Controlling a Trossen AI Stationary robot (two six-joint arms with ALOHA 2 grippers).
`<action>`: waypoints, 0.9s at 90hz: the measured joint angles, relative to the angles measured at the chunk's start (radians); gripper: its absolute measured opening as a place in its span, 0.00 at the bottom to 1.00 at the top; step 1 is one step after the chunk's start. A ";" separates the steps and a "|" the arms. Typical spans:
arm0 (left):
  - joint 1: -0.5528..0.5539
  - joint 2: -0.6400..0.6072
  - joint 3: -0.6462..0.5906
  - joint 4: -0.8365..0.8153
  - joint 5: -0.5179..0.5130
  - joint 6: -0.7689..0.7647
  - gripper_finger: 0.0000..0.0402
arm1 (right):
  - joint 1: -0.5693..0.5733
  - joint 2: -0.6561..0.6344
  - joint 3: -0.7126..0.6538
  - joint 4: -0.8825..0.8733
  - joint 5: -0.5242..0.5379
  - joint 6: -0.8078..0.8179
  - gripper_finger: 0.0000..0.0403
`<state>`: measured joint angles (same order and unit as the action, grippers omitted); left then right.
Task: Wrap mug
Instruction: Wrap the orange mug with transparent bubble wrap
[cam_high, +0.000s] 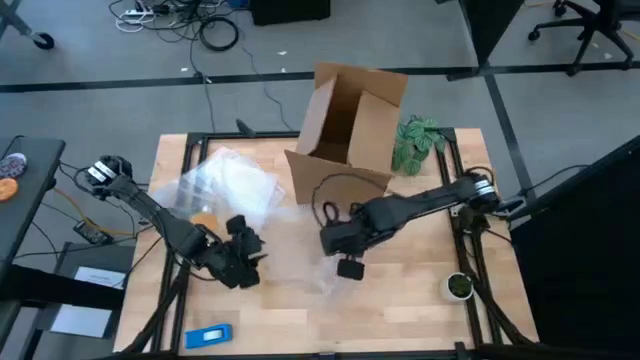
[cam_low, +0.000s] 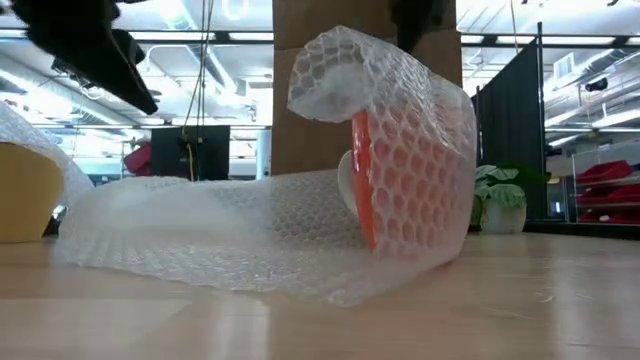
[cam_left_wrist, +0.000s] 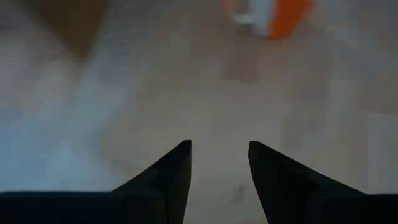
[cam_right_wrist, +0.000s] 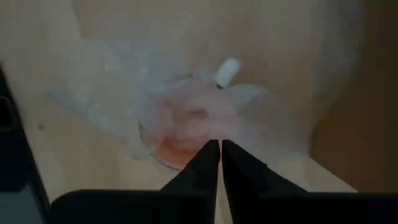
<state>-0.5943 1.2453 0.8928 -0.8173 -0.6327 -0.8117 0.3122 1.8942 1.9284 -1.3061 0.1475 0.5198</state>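
The mug (cam_low: 375, 180) lies under a fold of bubble wrap (cam_low: 250, 235) mid-table. My right claw (cam_right_wrist: 220, 152) hovers above, pinched closed, empty; my left claw (cam_left_wrist: 219, 171) waits part-open, empty. Next: tuck the loose sheet around, I judge.

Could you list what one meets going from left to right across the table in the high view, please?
Left gripper → right gripper → small potted plant.

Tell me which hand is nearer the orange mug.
Right. The right hand, shut, hangs close over the mug under its bubble wrap. The left hand, open, stands farther off, loose bubble wrap between it and the mug.
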 joint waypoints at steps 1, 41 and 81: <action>0.006 0.000 0.006 -0.023 -0.004 -0.015 0.36 | 0.003 -0.003 0.000 0.000 0.004 0.004 0.00; 0.219 0.071 -0.010 -0.008 0.041 -0.349 0.51 | 0.140 -0.030 -0.001 -0.101 0.209 0.115 0.00; 0.287 0.283 -0.011 -0.091 0.048 -0.483 0.57 | 0.251 -0.030 -0.001 -0.120 0.266 0.203 0.00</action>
<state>-0.3069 1.5281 0.8822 -0.9087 -0.5847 -1.2949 0.5630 1.8641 1.9274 -1.4257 0.4140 0.7231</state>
